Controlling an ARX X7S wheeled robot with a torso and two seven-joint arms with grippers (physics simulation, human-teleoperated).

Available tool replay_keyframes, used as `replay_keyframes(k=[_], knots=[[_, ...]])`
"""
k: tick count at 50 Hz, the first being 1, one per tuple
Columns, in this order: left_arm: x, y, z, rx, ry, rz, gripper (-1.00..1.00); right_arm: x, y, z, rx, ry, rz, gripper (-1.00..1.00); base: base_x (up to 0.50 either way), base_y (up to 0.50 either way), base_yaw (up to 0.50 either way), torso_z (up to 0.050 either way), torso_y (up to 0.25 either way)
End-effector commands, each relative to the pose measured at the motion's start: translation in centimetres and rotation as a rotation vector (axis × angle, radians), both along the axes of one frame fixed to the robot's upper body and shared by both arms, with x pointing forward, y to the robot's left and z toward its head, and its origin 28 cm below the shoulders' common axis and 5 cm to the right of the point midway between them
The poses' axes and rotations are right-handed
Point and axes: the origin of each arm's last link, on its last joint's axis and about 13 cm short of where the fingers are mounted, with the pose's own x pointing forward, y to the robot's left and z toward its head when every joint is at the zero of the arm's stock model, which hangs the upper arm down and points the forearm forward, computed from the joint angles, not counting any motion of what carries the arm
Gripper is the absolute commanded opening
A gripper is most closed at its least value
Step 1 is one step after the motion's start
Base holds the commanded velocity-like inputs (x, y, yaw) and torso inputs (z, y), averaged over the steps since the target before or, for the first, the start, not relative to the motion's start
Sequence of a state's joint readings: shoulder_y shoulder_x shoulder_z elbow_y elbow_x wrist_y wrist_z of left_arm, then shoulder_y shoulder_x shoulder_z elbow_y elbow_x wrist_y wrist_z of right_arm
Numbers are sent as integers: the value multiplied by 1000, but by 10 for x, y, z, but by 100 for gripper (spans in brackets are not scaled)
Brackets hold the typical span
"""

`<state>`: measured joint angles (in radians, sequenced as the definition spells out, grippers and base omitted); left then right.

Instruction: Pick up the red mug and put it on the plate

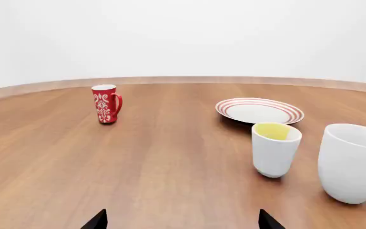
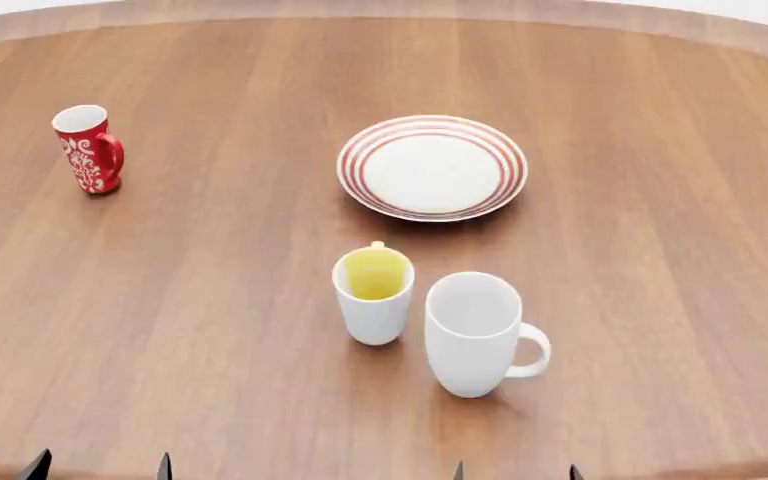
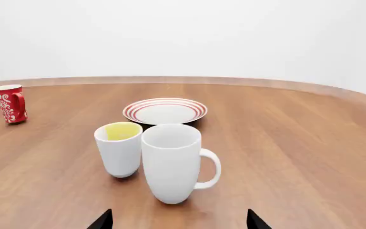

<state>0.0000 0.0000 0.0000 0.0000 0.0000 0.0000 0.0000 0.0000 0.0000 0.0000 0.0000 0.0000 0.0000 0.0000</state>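
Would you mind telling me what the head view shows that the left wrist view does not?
Only the head view shows the large white mug's handle and both grippers' fingers, left and right, at its lower edge. Only the left wrist view shows the pale wall behind the table. Both show the red mug, the plate, the yellow-lined white mug and the wooden table.

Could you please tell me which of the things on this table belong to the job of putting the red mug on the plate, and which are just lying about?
Part of the job:
- red mug, standing upright, far left
- plate, bare

Just lying about:
- white mug with yellow inside
- larger plain white mug, beside it
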Motion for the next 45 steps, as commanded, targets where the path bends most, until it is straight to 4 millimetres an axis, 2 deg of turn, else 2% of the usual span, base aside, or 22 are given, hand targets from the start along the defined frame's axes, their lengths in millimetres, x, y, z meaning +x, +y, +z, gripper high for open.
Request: replay_keyframes(k=[1,13,17,21,22,23,24,26,27,45], knots=[[0,0,2,2,2,-6,100,0,2,1,-17,2,4,100,0,0,0,0,0],[1,0,-3,15,18,-7,100,2,4,1,-44,17,6,100,0,0,0,0,0],[6,0,8,12,16,-13,100,5,4,11,-40,20,14,100,0,0,0,0,0],[11,-3,33,-1,-1,-53,100,17,-5,45,-24,18,-9,100,0,0,0,0,0],[14,-4,46,4,-20,-68,100,25,-11,64,-19,-3,-70,100,0,0,0,0,0],[35,-7,101,-13,-163,-111,100,51,-68,72,-128,108,-339,100,500,0,0,0,0],[42,-8,156,2,-313,-125,100,73,-71,95,-129,157,-360,100,500,0,0,0,0],[38,-8,157,25,-184,-130,100,105,-71,173,-53,93,-386,100,500,0,0,0,0],[38,-8,157,26,-184,-131,100,115,-72,213,-28,-32,-391,100,500,0,0,0,0],[40,-8,157,31,-177,-131,100,121,-75,213,-36,-2,-409,100,500,0,0,0,0]])
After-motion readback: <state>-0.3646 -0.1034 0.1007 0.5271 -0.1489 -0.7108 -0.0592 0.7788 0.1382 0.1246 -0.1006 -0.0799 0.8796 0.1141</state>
